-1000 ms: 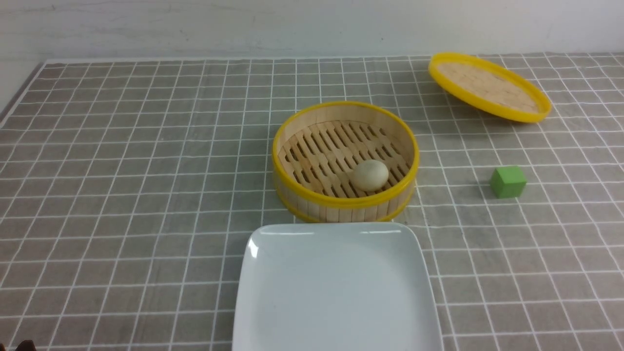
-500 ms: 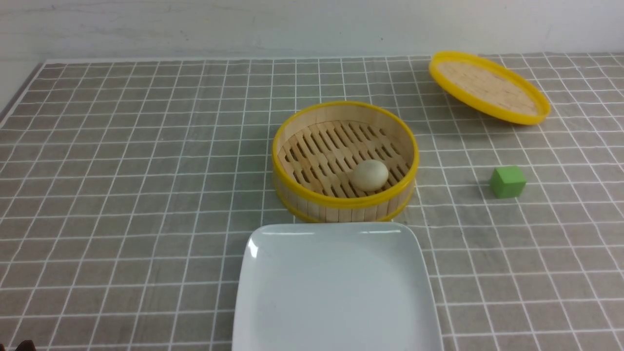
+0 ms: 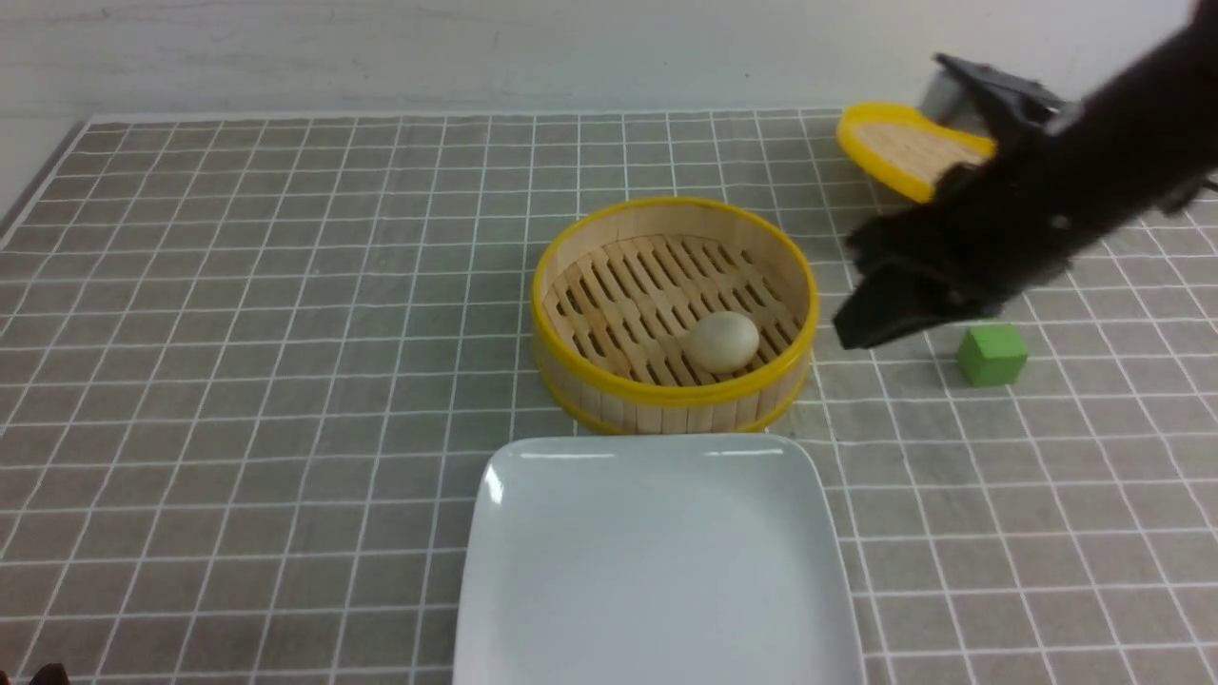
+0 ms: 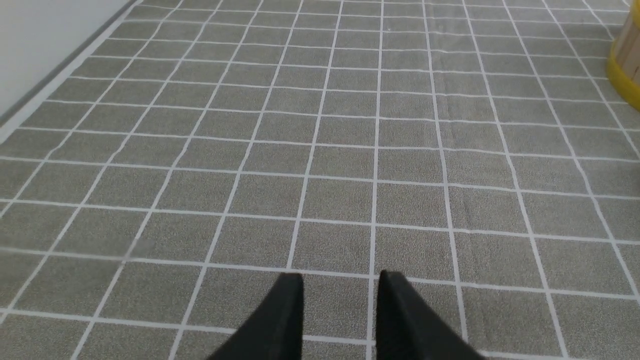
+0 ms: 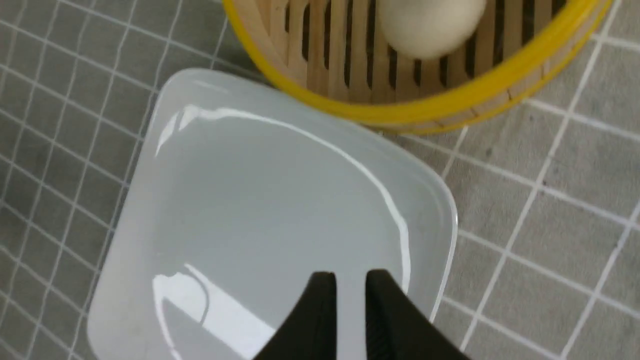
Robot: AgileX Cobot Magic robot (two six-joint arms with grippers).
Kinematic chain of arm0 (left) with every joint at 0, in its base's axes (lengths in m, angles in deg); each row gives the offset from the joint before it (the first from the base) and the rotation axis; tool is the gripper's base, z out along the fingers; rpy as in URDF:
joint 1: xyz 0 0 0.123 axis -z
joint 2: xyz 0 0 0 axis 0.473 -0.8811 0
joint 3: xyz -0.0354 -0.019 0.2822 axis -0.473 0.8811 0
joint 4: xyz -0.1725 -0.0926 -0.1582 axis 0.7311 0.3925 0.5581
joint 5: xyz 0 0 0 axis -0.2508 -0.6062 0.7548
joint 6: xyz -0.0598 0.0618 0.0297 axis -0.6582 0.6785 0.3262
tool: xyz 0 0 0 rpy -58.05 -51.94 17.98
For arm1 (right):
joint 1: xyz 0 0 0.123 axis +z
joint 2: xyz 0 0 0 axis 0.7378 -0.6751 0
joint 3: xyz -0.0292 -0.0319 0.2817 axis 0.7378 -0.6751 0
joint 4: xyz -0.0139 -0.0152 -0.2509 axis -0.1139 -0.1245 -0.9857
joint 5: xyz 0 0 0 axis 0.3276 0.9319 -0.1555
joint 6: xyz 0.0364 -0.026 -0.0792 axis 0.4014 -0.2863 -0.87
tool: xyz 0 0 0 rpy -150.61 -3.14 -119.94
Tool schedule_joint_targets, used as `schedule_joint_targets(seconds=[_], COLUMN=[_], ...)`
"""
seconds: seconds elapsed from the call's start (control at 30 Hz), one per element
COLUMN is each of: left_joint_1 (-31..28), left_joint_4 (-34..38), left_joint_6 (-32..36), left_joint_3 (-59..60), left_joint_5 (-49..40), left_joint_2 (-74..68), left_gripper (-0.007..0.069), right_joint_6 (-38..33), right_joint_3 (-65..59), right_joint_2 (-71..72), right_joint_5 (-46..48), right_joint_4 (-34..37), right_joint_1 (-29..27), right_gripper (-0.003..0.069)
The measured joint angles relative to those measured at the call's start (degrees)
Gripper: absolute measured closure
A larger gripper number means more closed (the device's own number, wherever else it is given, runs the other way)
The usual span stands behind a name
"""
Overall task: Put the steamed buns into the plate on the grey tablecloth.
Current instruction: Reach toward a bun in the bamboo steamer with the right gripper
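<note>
Smooth, matte egg lying on slatted floor of round bamboo steamer (image 3: 674, 400), just beyond glossy square plate (image 3: 657, 571) on gridded grey cloth (image 3: 285, 381). Tapered black right end effector (image 5: 351, 275) barely parted, seemingly empty; left end effector (image 4: 340, 277) parted wider, gripping nothing.

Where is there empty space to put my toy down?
The wide grey tablecloth left of the bamboo steamer and plate is bare. The plate itself holds nothing. The cloth nearer than the green cube is free too. Crowded: the right side, where the right gripper hangs among steamer, cube and lid.
</note>
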Motion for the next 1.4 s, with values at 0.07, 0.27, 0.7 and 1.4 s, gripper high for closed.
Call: schedule_joint_targets(seconds=[0.07,0.27,0.7,1.4], left_joint_1=[0.0,0.0,0.0,0.0], left_joint_4=[0.0,0.0,0.0,0.0], left_joint_6=[0.0,0.0,0.0,0.0], left_joint_3=[0.0,0.0,0.0,0.0], left_joint_5=[0.0,0.0,0.0,-0.1], left_joint_2=[0.0,0.0,0.0,0.0], left_gripper=[0.0384,0.0384,0.0384,0.0384], right_joint_6=[3.5,13.3,17.2,17.3], right_joint_3=[5.5,25.5,40.2,38.7], right_joint_2=[-4.5,-17.7,-30.1,-35.3], right_joint_5=[1.4,9.9,11.5,11.3], right_joint_4=[-5.4,-21.8,-29.4,-32.4], right_joint_1=[2.4,8.9,12.7,12.7], right_gripper=[0.0538,0.0525,0.0389,0.0507])
